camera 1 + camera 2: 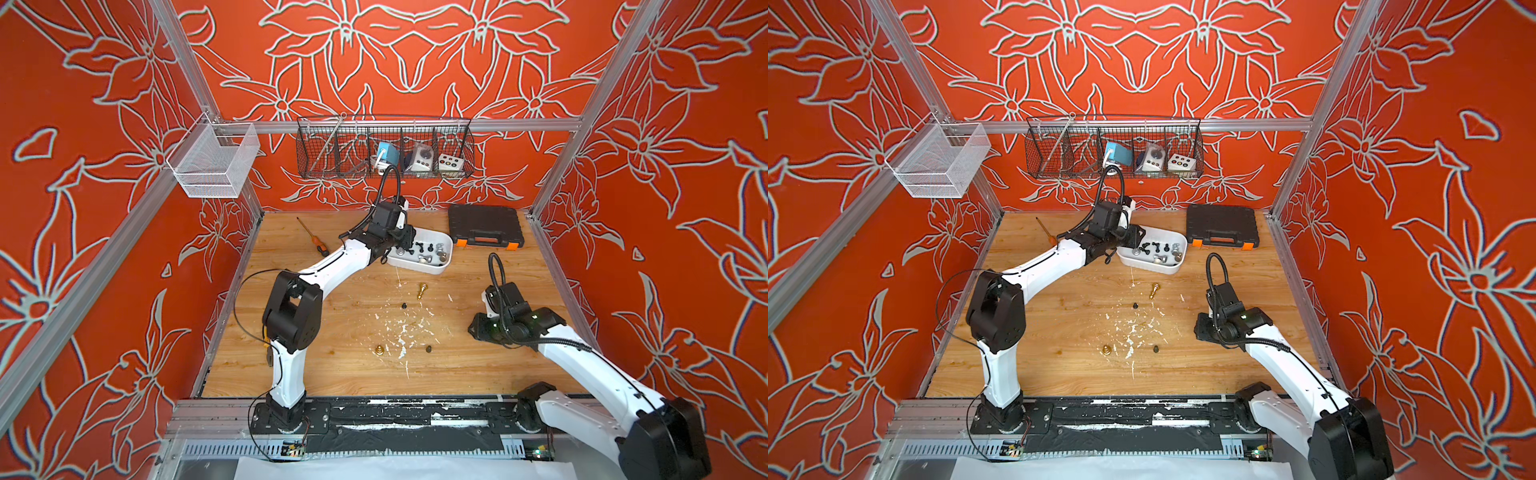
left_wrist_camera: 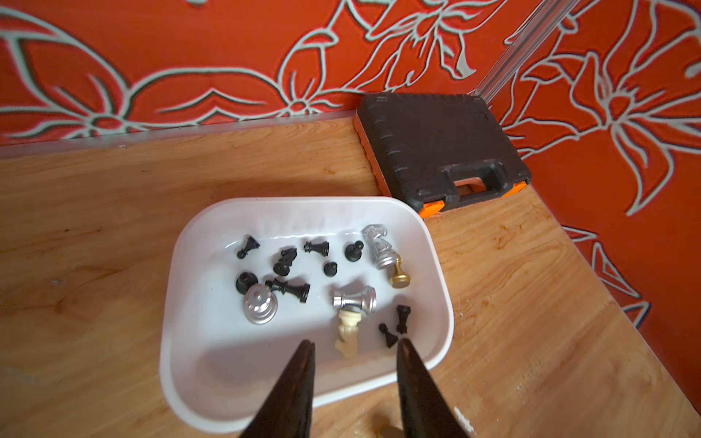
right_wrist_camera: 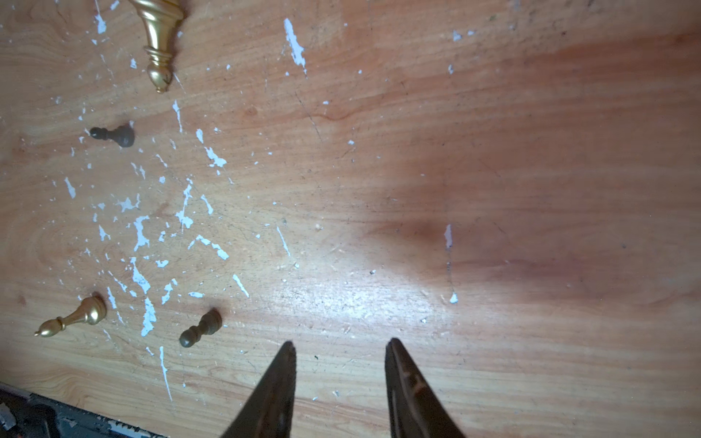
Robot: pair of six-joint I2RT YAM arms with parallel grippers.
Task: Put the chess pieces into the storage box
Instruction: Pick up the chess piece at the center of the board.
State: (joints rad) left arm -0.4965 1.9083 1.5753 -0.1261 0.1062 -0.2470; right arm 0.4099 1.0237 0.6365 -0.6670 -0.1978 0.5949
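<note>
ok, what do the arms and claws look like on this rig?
The left arm and right arm have white links with black joints. A ribbed black hose loops over each wrist; a thin black wire hangs beside the left one. Dark tapered pointed fingers on the left claw and right claw.

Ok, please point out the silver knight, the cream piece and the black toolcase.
silver knight point(image 2: 377, 246): left wrist view, on its body.
cream piece point(image 2: 347, 330): left wrist view, on its stem.
black toolcase point(image 2: 432, 140): left wrist view, on its lid.
</note>
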